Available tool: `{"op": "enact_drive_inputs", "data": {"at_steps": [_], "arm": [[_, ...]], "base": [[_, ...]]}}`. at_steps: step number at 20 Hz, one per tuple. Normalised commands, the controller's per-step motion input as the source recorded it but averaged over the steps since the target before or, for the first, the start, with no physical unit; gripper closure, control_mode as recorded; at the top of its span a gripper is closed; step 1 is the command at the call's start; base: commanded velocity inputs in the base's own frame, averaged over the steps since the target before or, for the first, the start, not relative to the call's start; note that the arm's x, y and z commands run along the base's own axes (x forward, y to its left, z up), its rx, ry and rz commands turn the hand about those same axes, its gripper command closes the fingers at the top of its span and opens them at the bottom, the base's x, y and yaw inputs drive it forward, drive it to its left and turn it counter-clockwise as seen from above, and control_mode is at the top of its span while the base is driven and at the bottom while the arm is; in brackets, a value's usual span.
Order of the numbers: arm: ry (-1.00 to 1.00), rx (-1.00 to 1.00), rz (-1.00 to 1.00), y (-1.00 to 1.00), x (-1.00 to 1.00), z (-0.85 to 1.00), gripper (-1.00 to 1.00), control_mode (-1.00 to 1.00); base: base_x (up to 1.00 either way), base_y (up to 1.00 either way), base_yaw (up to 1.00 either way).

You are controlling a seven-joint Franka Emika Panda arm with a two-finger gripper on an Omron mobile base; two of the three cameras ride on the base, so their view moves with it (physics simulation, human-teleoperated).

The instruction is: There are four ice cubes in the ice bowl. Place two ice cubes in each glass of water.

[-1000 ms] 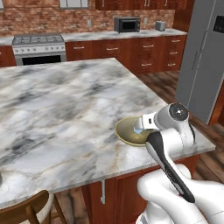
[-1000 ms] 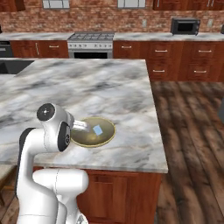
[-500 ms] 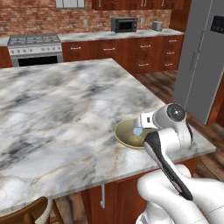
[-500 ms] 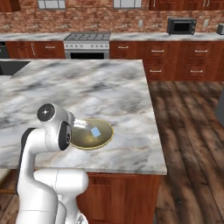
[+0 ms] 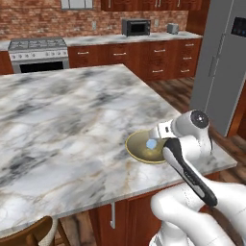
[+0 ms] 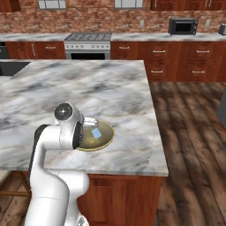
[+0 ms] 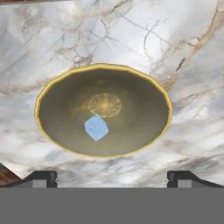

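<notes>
The base has shifted; one ice cube (image 7: 96, 127) lies in the round ice bowl (image 7: 144, 87).

ice cubes (image 7: 96, 127): one, in the bowl
ice bowl (image 7: 144, 94): one, near the tabletop (image 5: 72, 120) edge

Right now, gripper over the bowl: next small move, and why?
Probably lower straight down and centre on the ice cube. The gripper is open above the ice bowl, holding nothing, and one cube lies loose just off the bowl's middle.

Brick wall (image 6: 88, 17), wood floor (image 6: 194, 132) (marble island (image 6: 66, 97)).
</notes>
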Motion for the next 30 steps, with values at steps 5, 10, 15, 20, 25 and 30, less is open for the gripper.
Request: {"op": "enact_drive_inputs", "data": {"at_steps": [5, 10, 15, 20, 25, 30], "arm": [[0.33, -0.05, 0.12, 0.00, 0.26, -0.03, -1.00, -1.00], [0.33, -0.13, 0.13, 0.00, 0.24, -0.15, -1.00, -1.00], [0.05, -0.17, 0.12, 0.00, 0.22, -0.26, -1.00, -1.00], [0.02, -0.22, 0.11, 0.00, 0.13, -0.42, -1.00, -1.00], [0.00, -0.09, 0.08, -0.06, 0.02, -0.53, -1.00, -1.00], [0.00, -0.03, 0.03, 0.00, 0.20, -0.30, -1.00, -1.00]], "base": [[0.00, 0.00, 0.00], [0.00, 0.00, 0.00], [0.00, 0.00, 0.00], [0.00, 0.00, 0.00], [0.00, 0.00, 0.00], [0.00, 0.00, 0.00]]}}
